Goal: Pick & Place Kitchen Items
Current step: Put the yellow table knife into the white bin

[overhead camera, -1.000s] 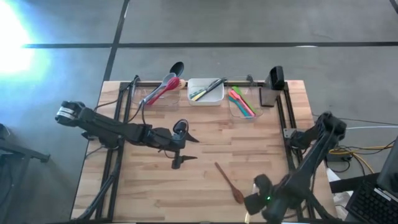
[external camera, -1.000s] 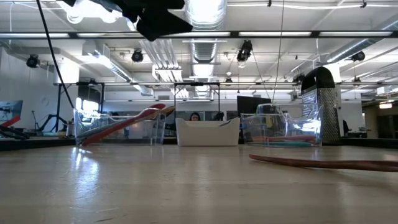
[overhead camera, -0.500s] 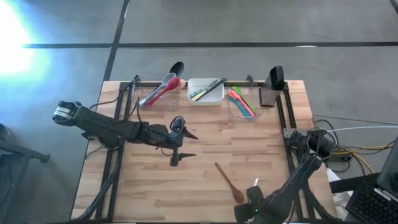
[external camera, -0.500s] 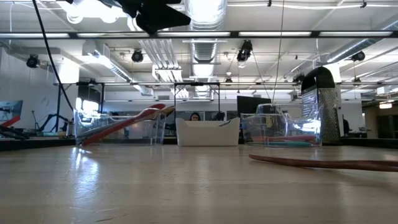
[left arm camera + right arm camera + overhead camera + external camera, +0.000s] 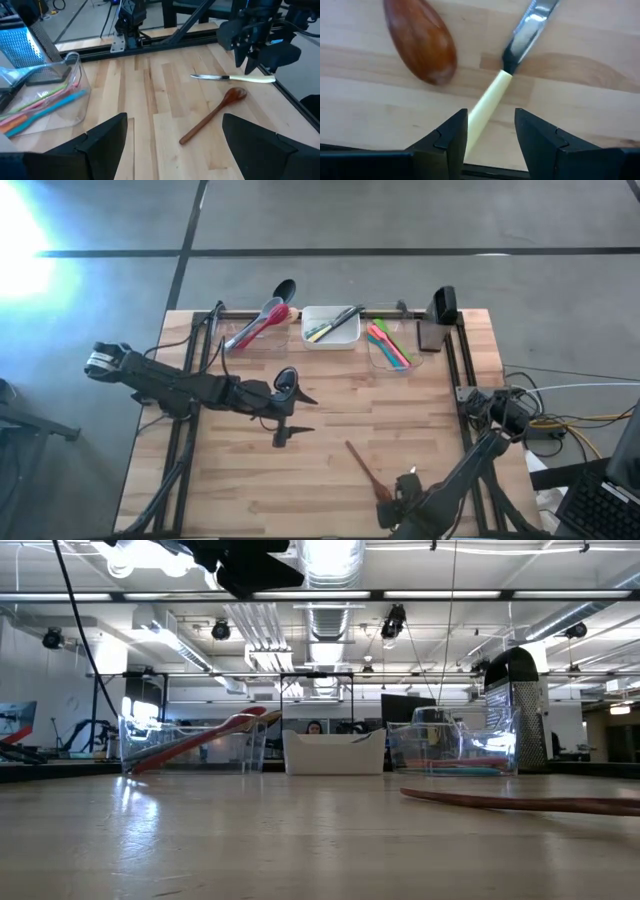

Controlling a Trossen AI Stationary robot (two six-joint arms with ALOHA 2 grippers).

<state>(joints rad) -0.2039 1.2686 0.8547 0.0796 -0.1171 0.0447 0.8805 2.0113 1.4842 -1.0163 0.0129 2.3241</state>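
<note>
My right gripper (image 5: 490, 131): jaws parted astride knife (image 5: 235, 77) handle, beside wooden spoon (image 5: 212, 115) | my left gripper (image 5: 172, 142): jaws wide, empty, mid-table

The surface (image 5: 165, 95) is pale, matt wooden planking. The spoon (image 5: 212, 114) is smooth brown wood, its bowl glossy. The knife (image 5: 507, 70) has a shiny metal blade and smooth cream handle. The tub (image 5: 70, 90) is clear glossy plastic. The grater (image 5: 22, 45) is perforated metal.
</note>
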